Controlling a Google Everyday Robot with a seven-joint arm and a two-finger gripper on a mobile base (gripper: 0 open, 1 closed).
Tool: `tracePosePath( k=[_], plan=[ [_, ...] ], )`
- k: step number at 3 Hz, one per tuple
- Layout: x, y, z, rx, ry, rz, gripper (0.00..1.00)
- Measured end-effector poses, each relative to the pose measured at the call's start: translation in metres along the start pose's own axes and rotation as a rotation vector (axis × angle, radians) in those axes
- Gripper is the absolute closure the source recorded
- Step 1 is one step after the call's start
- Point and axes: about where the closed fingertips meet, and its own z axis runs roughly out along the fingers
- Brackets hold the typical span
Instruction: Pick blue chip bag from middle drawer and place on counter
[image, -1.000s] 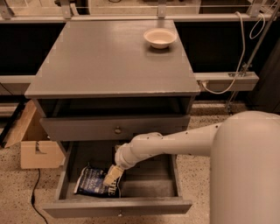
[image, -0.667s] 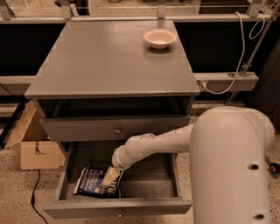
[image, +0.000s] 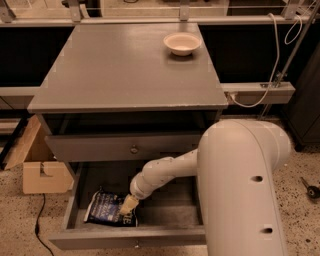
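One blue chip bag (image: 104, 208) under jaws

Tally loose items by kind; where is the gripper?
Chip bags: 1, the blue chip bag in the middle drawer
Bowls: 1, the white bowl on the counter
Boxes: 1, cardboard box on the floor
Total: 3
Gripper: at the bag's right end.

A white bowl (image: 182, 43) stands upright at the far right. A cardboard box (image: 42, 172) with one flap raised sits on the speckled floor (image: 15, 220) at left. A black cable (image: 36, 225) lies just beside it. A white cable (image: 274, 60) hangs at right, looping to a grey ledge (image: 260, 92).
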Motion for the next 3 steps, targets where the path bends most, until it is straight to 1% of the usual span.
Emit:
tracePosePath(
  k=[1, 2, 3],
  plan=[
    [0.016, 0.004, 0.007, -0.01, 0.027, 0.018, 0.39],
    [0.028, 0.012, 0.011, -0.011, 0.066, 0.018, 0.63],
    [0.023, 0.018, 0.002, -0.01, 0.034, -0.011, 0.86]
  ],
)
